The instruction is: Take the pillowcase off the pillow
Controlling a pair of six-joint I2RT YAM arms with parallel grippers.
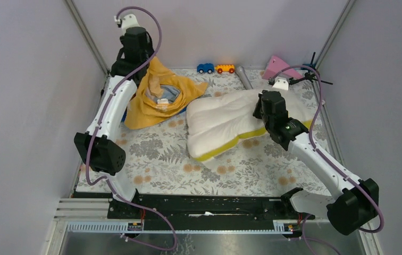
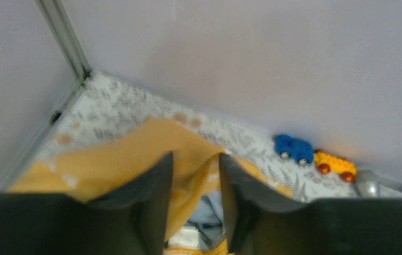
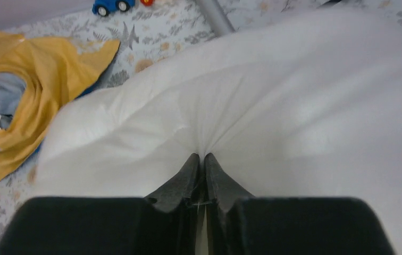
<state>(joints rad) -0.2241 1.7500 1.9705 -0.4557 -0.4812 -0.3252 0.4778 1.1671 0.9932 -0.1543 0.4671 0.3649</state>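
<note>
Our left tool (image 2: 195,157) is letting go of the pillowcase (image 1: 153,103) up near the surface's (image 1: 161,170) far-left corner. Our right tool (image 3: 200,157), closed tight, grips the pillow (image 1: 223,125). We should lay the pillow down and let it go.

No word, number or brand can be read in any view; the small white tag (image 1: 162,101) inside the open mouth of the pillowcase (image 1: 140,114), at the far left, is too small and blurred to make out.

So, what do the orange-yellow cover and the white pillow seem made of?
The orange-yellow pillowcase looks like thin matte cloth: it drapes in limp folds. The white puffy pillow looks like soft fabric over filling: it puckers where the right tool pinches it.
</note>
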